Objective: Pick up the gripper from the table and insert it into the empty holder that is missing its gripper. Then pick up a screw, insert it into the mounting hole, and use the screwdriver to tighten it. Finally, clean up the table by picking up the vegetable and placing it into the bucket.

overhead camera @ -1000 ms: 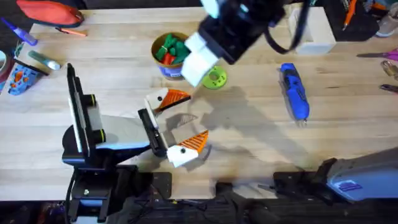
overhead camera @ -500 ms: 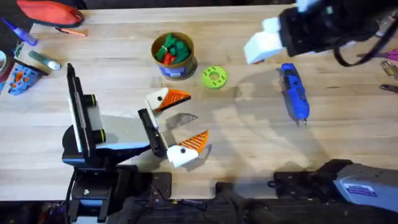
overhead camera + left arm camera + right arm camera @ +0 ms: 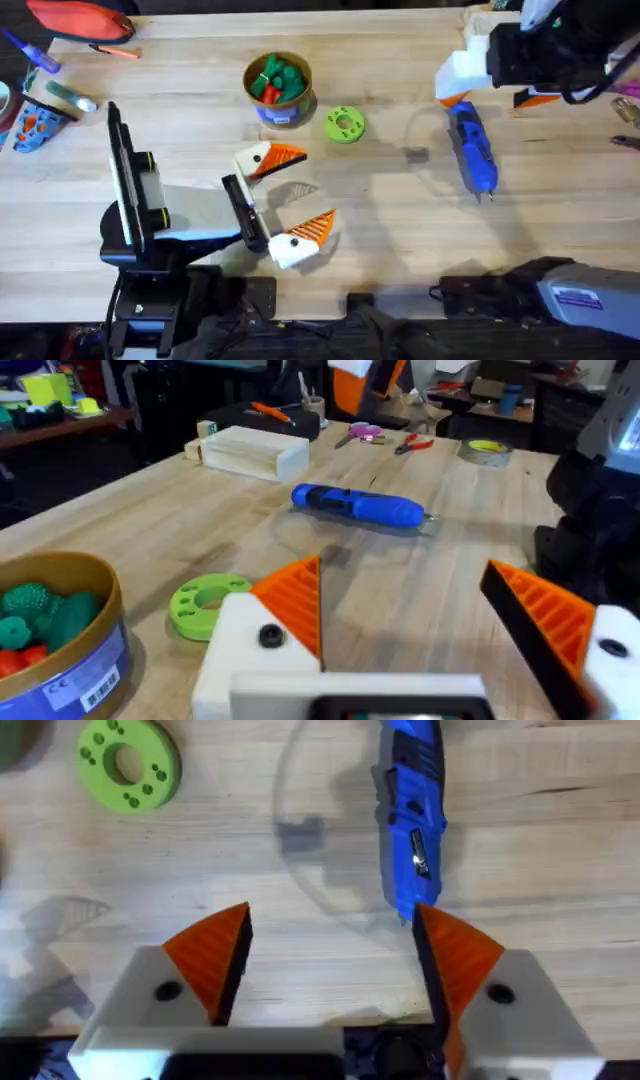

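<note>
Most of job looks done — bucket (image 3: 277,85) holds toys, no loose vegetable; right gripper (image 3: 330,965) spread, empty, above screwdriver (image 3: 415,810); left gripper (image 3: 410,630) gapes empty.

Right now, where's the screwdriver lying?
In the overhead view the screwdriver lies flat on the table's right half, right of the green ring disc, with the open right gripper above it.

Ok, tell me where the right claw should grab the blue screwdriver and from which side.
Grip the screwdriver across its thick blue body near the middle, coming straight down from above. It lies flat on the table, its thin metal tip pointing toward the robot's side, so its long flanks are free for a finger each. The right claw is open above it, near its far end.
</note>
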Tool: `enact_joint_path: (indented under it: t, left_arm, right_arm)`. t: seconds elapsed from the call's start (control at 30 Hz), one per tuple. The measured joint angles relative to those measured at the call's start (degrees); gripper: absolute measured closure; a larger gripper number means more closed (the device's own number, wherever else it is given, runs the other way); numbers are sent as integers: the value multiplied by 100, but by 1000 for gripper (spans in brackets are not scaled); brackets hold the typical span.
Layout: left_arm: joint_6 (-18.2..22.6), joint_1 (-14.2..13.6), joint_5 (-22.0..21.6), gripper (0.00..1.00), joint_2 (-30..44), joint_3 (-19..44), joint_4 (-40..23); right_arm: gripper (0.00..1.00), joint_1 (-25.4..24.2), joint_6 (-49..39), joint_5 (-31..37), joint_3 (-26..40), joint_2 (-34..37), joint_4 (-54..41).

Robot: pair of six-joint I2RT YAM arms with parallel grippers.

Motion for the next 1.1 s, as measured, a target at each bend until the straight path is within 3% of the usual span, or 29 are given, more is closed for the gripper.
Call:
enact_joint_path:
  t: [1.07, 1.1]
  left_arm:
    - [0, 0, 0, 13, 0, 0, 0]
    - [1, 0, 2, 52, 0, 0, 0]
  right_arm:
    - [89, 0, 16, -2, -5, 50, 82]
    - [89, 0, 17, -2, -7, 49, 83]
